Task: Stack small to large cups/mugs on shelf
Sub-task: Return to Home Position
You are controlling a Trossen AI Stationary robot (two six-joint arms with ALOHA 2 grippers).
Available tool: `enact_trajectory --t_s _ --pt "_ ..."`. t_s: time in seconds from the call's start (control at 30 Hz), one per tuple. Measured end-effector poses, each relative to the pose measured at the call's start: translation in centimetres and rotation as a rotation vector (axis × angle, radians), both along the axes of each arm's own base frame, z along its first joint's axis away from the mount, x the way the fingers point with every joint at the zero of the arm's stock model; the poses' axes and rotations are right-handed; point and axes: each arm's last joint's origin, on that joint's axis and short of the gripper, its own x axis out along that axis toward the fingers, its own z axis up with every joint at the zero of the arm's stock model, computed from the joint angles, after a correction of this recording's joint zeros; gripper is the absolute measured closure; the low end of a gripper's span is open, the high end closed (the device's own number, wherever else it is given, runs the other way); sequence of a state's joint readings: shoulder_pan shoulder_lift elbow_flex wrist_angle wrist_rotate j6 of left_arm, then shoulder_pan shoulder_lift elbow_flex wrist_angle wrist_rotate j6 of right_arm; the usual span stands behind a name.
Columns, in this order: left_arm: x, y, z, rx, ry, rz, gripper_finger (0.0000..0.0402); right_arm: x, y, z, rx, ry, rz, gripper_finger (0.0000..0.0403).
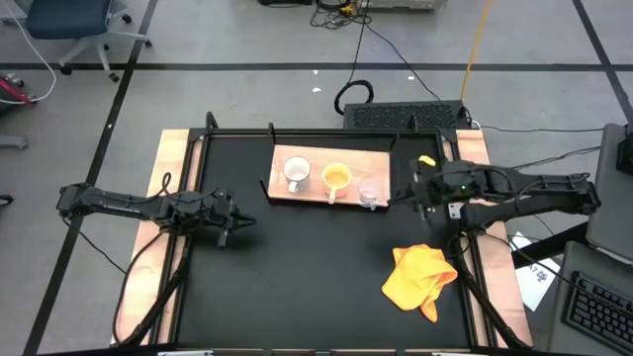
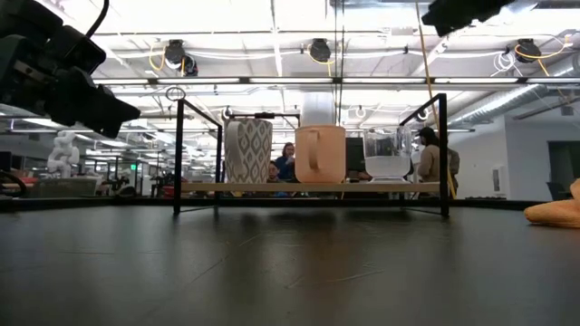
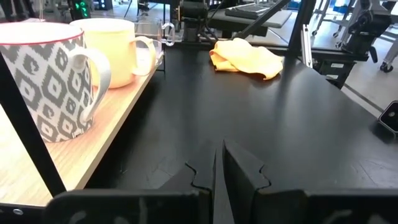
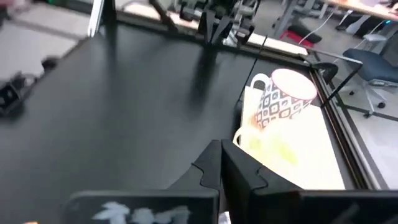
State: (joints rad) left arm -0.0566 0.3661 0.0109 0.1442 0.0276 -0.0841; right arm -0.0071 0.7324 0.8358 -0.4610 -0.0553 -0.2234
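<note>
The white mug [image 1: 296,175], orange mug [image 1: 336,178] and glass cup [image 1: 369,194] stand in a row on the shelf [image 1: 364,161], so placing looks finished. The left gripper [image 1: 245,224] hangs well left of the shelf and the right gripper [image 1: 404,198] just beside its right end, both with jaws together and empty.

- shelf [image 3: 87,158]: light wood board, matt, smooth; brackets [image 2: 177,154] thin black metal
- white mug [image 3: 46,81], orange-yellow mug [image 3: 115,46]: smooth glossy glaze, ceramic look
- glass cup [image 2: 388,154]: clear glass
- tabletop [image 3: 280,130]: black, matt, faint sheen
- yellow cloth [image 3: 245,59]: soft crumpled fabric
- left gripper [image 3: 219,149] fingers [image 3: 245,174]: dark matt plastic
</note>
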Motion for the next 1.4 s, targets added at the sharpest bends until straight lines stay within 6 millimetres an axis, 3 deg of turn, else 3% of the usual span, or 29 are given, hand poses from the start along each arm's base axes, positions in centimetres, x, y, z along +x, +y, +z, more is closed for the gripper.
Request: enact_trajectory --t_s 0.7,0.97,1.4 --pt "0.2 0.0 1.0 0.019 -0.106 -0.018 0.0369 -4.9 0.3 -5.7 0.299 -0.116 -0.03 0.0403" --pt "0.2 -0.1 1.5 0.025 -0.165 -0.02 0.0369 -5.6 0.3 -7.0 0.35 -0.17 -0.041 0.0403" --pt "0.2 -0.1 1.6 0.037 -0.167 -0.022 0.0369 -5.4 0.4 -10.7 0.406 -0.215 -0.015 0.0403"
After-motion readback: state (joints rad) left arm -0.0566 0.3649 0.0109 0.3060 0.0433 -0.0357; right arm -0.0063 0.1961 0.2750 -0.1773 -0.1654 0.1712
